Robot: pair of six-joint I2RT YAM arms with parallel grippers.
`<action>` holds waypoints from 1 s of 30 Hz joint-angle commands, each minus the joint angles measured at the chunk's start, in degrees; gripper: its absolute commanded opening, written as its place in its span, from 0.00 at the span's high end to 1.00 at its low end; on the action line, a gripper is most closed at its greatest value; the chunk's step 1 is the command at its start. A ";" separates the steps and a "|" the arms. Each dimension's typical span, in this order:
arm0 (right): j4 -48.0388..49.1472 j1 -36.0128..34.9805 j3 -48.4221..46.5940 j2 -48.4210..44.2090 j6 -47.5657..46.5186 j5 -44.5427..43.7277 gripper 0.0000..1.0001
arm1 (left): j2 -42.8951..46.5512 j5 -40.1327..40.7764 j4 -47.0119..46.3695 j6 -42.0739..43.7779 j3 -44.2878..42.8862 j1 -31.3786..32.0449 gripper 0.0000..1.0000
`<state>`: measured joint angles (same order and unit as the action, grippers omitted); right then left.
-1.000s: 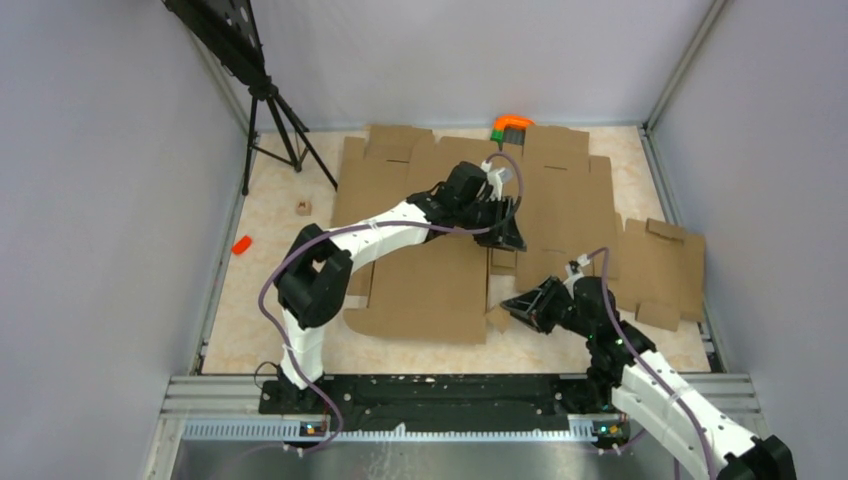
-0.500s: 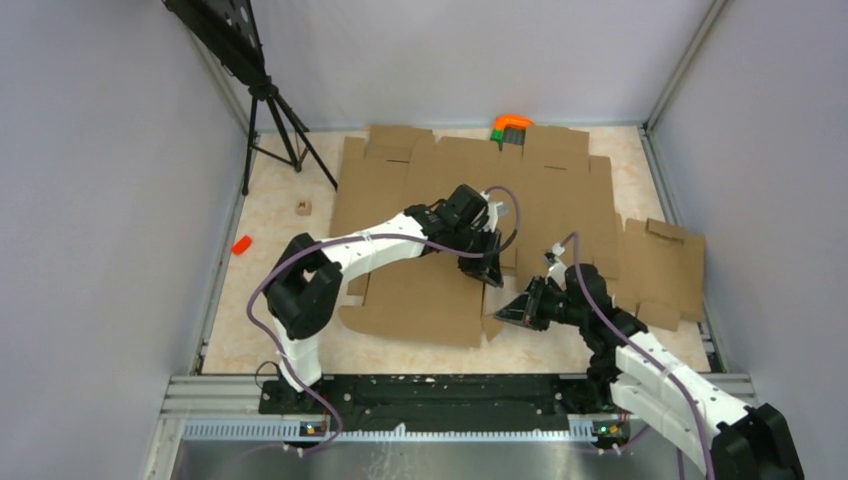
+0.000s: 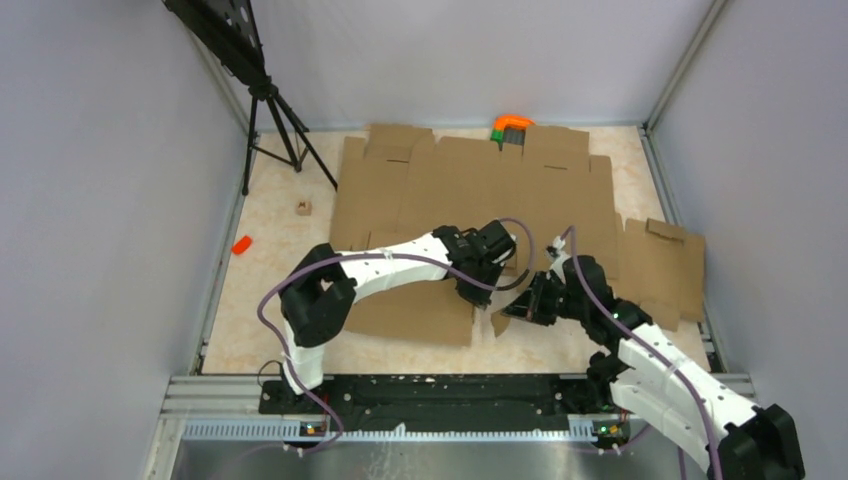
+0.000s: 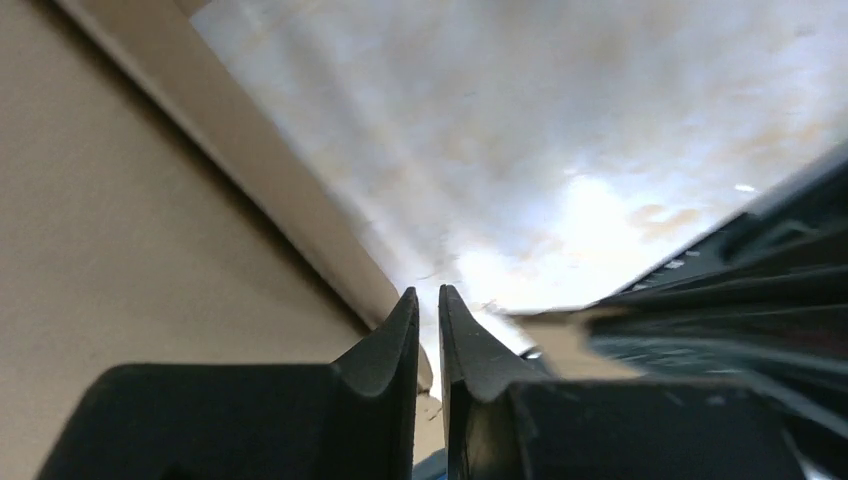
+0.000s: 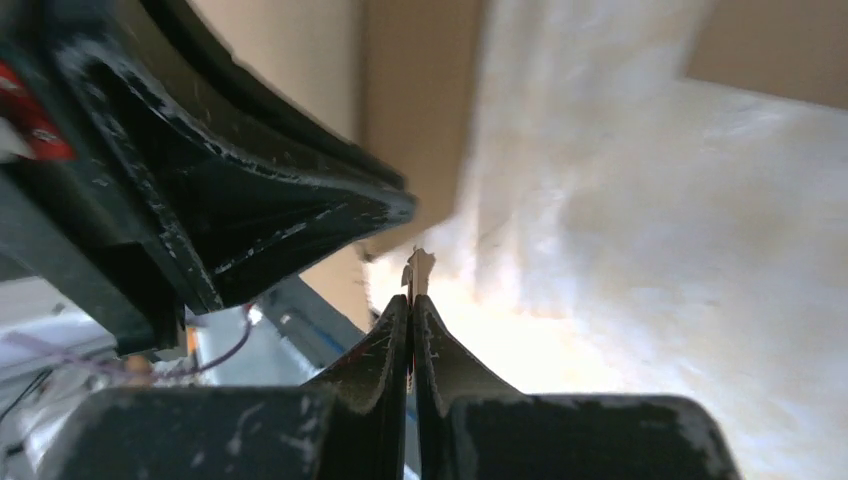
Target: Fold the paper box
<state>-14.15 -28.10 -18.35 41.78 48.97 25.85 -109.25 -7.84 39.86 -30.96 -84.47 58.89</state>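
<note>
The paper box (image 3: 410, 305) lies flat as a brown creased piece at the front of the table, with a small flap (image 3: 500, 323) at its right edge. My left gripper (image 3: 470, 292) is low over that right edge. In the left wrist view the left gripper (image 4: 428, 295) is all but shut, a thin slit with nothing seen in it, and the box panel (image 4: 120, 220) is to its left. My right gripper (image 3: 513, 309) meets the flap from the right. The right wrist view shows the right gripper (image 5: 411, 300) shut on a thin cardboard edge (image 5: 417, 262).
A wide cardboard blank (image 3: 470, 180) covers the back of the table, and a smaller cardboard piece (image 3: 660, 265) lies at the right. An orange-and-green tool (image 3: 510, 127), a tripod (image 3: 270, 120), a wooden block (image 3: 303, 208) and a small orange item (image 3: 241, 244) are around them.
The left gripper has come from the table's middle down toward the near right edge of the box and narrowed. The right gripper has stayed at the flap and shut.
</note>
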 commanded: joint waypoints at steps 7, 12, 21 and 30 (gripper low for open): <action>-22.06 -0.38 -13.23 -0.21 -6.38 -23.88 1.00 | 0.82 12.36 5.36 3.35 2.24 1.62 0.87; -23.87 -0.38 -16.19 2.94 -8.18 -27.41 1.00 | 7.57 9.60 0.18 2.45 3.71 1.58 0.79; -34.61 -0.38 -25.05 11.82 0.71 -54.62 1.00 | 21.15 19.47 4.30 1.17 6.41 1.28 0.55; -35.37 10.09 -32.52 25.45 3.65 -73.98 1.00 | 30.99 17.26 4.04 0.24 18.17 -6.85 0.52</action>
<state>-46.89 -25.71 -45.87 60.40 48.47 -36.32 -82.59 9.85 43.55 -29.65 -71.46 56.73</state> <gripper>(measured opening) 0.007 0.478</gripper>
